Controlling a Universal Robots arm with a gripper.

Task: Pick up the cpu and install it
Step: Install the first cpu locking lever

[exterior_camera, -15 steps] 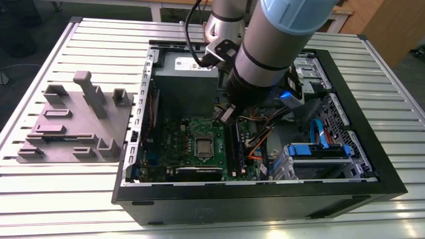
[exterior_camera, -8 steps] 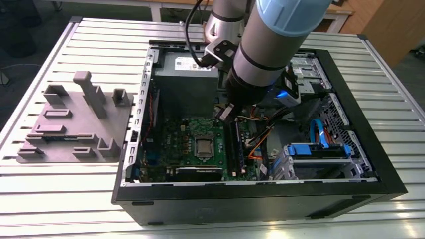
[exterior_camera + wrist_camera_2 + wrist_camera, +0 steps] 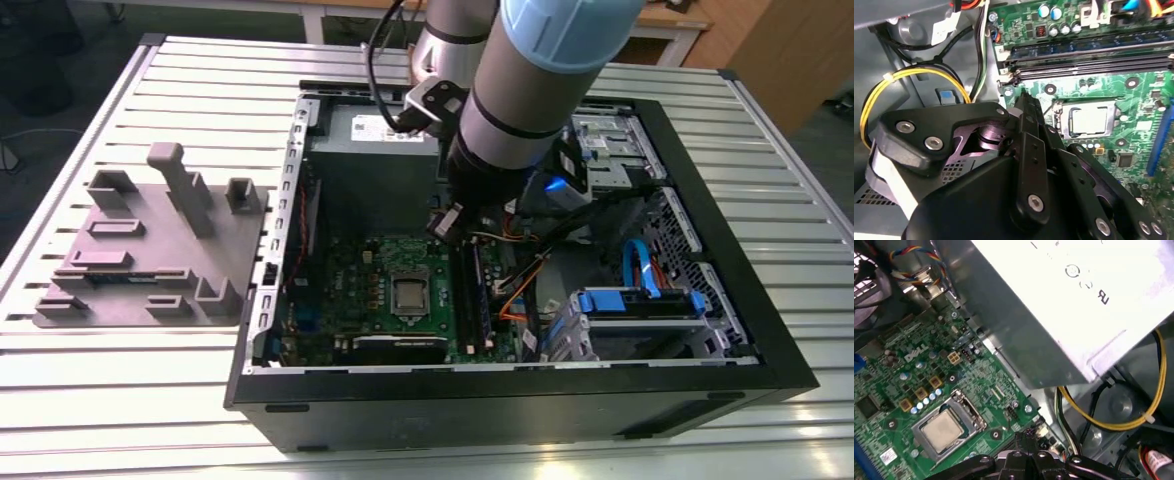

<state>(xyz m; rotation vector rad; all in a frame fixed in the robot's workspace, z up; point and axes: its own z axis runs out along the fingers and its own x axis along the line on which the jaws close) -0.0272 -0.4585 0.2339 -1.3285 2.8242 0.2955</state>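
While the cpu (image 3: 1089, 119) lies flat in its socket, the claw (image 3: 1026, 102) hangs just beside it, pressed together and empty. Judging by that, keep clear of the memory slots (image 3: 1089, 62) beside the cpu.

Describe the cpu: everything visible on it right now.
The cpu is a small flat square chip with a dull silver-grey metal top, lying flat in its socket on the green motherboard, framed by a metal retention bracket. In the second wrist view and the exterior view it sits the same way. The gripper hangs near it, apart; nothing else touches it.
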